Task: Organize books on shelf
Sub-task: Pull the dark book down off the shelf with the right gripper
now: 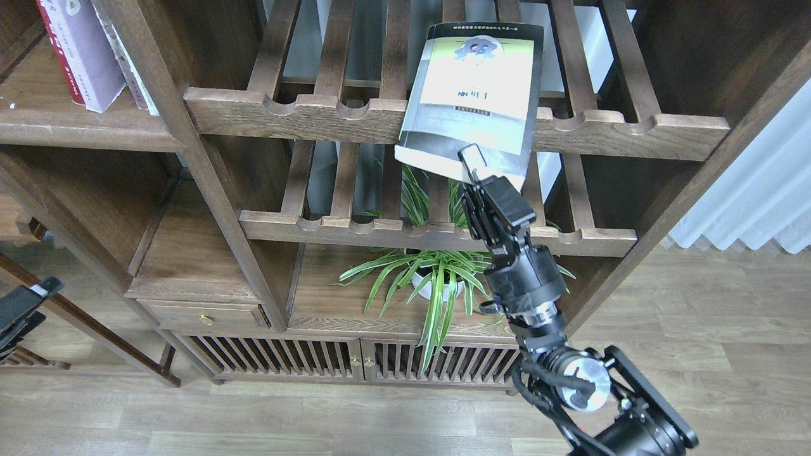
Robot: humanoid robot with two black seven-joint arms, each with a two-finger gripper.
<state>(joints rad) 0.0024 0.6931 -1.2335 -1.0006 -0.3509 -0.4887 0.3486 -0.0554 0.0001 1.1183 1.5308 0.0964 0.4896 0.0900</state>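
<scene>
My right gripper (472, 162) is shut on the near edge of the thick yellow-green-and-grey book (478, 88) with a black border. The book is tilted up in front of the upper slatted rack, its near edge below the rack's front rail. A red book (53, 44) and a pale lavender-white book (85, 54) stand leaning on the solid dark-brown shelf (76, 123) at the upper left. My left gripper (22, 307) shows at the lower left edge, low and far from the books; its fingers cannot be told apart.
Two slatted racks with notched front rails (456, 130) (437, 234) fill the middle bay. A potted spider plant (431, 272) sits under them, beside my right arm. A small drawer (203, 313) and slatted cabinet doors (355, 361) lie below. A white curtain (760, 196) hangs at right.
</scene>
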